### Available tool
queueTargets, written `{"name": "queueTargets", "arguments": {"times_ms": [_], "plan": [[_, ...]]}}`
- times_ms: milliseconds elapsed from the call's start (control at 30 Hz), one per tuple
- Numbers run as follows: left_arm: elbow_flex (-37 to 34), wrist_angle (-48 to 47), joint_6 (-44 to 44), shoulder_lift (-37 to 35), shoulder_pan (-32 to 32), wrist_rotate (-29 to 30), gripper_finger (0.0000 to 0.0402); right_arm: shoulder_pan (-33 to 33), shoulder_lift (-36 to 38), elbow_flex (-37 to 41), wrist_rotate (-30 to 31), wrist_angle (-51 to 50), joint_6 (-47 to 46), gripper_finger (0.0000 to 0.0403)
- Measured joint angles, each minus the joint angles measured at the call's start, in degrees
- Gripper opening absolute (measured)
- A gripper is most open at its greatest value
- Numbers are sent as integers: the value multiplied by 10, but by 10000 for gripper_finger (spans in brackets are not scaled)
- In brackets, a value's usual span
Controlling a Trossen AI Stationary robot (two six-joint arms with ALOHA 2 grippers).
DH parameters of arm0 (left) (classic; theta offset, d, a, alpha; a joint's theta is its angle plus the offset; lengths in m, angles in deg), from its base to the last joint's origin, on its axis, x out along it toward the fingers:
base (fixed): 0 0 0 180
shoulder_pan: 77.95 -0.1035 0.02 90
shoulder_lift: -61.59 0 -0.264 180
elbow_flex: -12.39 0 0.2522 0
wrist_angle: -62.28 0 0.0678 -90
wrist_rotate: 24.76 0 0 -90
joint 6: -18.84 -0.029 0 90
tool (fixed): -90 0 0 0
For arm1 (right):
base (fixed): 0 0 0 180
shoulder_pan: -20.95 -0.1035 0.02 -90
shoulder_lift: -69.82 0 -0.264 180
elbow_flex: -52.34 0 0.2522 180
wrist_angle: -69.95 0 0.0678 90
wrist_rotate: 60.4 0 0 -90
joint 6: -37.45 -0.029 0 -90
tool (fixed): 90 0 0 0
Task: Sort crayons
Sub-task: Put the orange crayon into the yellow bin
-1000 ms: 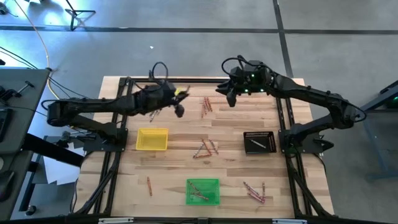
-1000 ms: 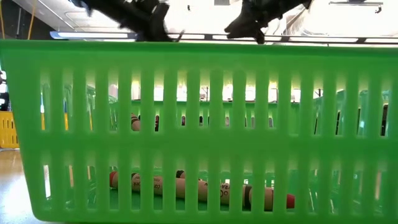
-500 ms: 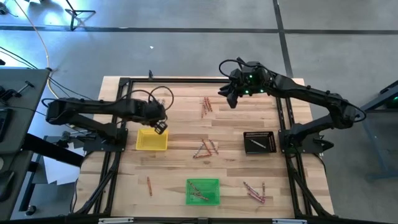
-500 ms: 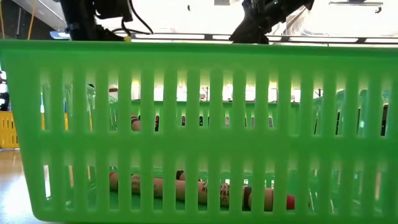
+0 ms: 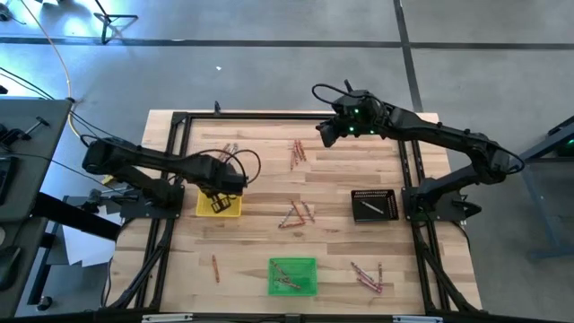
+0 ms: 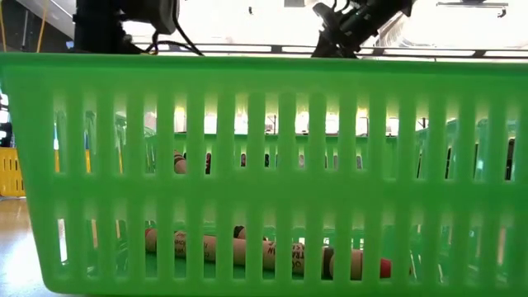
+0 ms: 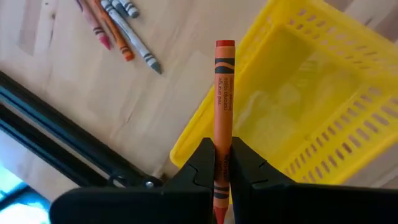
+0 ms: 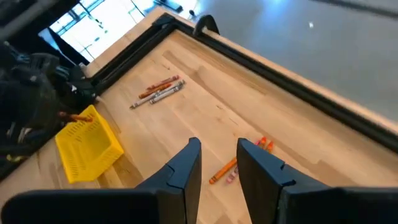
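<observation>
My left gripper (image 5: pixel 224 186) is shut on an orange crayon (image 7: pixel 222 93) over the far edge of the yellow tray (image 5: pixel 218 204). My right gripper (image 5: pixel 326 133) is open and empty, above the table near its far edge. It is just right of a small cluster of crayons (image 5: pixel 297 152), which also shows below its fingers in the right wrist view (image 8: pixel 239 163). More crayons lie at the far left (image 5: pixel 229 150), in the table's middle (image 5: pixel 296 213), at the near right (image 5: pixel 368 276) and singly at the near left (image 5: pixel 215 267). Several crayons lie in the green tray (image 6: pixel 264 252). My left gripper pinches the orange crayon between its two fingers (image 7: pixel 204 163), on its paper-wrapped shaft near one end (image 7: pixel 221 163). Most of the crayon sticks out to one side, across the fingers. It is lifted clear, above the yellow tray's rim (image 7: pixel 205 118).
The green tray (image 5: pixel 292 275) stands at the near middle and the black tray (image 5: pixel 374 205) at the right. A dark frame rail (image 5: pixel 269 115) runs along the table's far edge. Bare wood lies between the trays. The green tray's slotted wall (image 6: pixel 264 165) fills the low view.
My left gripper has gone from the far side of the table toward its near edge and to the left. It now stands over the yellow tray, with the orange crayon still in its fingers.
</observation>
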Motion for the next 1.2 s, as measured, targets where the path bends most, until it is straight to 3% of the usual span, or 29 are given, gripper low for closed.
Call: {"name": "queueTargets", "arguments": {"times_ms": [633, 967, 1200], "plan": [[1, -15, -31, 6, 71, 42, 4, -8, -68, 0, 0, -82, -95, 94], [1, -11, -9, 6, 91, 43, 5, -21, -82, 0, 42, -40, -95, 94], [1, -9, 54, 6, 105, 28, 5, -32, -82, 0, 45, 14, -94, 94]]}}
